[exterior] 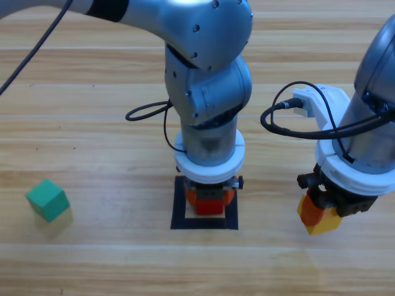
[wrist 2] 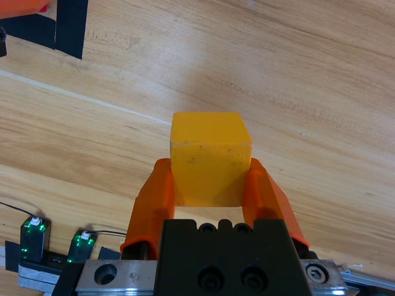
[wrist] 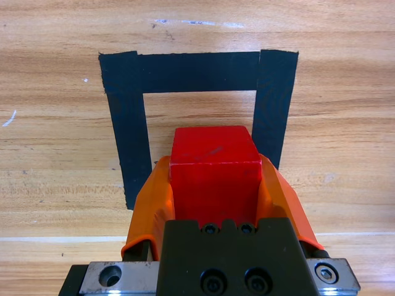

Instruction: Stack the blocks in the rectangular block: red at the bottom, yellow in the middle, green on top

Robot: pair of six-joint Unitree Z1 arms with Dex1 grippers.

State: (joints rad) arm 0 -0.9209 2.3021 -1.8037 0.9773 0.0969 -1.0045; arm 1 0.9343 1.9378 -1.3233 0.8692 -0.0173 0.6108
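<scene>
green cube (exterior: 48,200): you are looking at it sitting alone at the far left of the table (exterior: 111,265), well apart from both arms and untouched; it is waiting for the last step.

left gripper (exterior: 210,198): it is hanging over the tape square (exterior: 179,203) in the middle, jaws closed narrow on the red cube (wrist: 214,169), one orange jaw pressing each side face.

red cube: it is lying inside the black outline in the high view; whether it is already resting on the wood or hovering just above is hard to tell from here.

step in hand: you are placing the bottom block, as i judge it; the stack is not yet begun.

right gripper (exterior: 321,216): it is waiting to the right of the square, near it, gripping the yellow cube (wrist 2: 210,157) between its jaws, clear of the table.

next move: you are needing the red cube seated flat inside the tape, then the left jaws opening and lifting straight off so the right arm is free to bring yellow over it squarely.
</scene>
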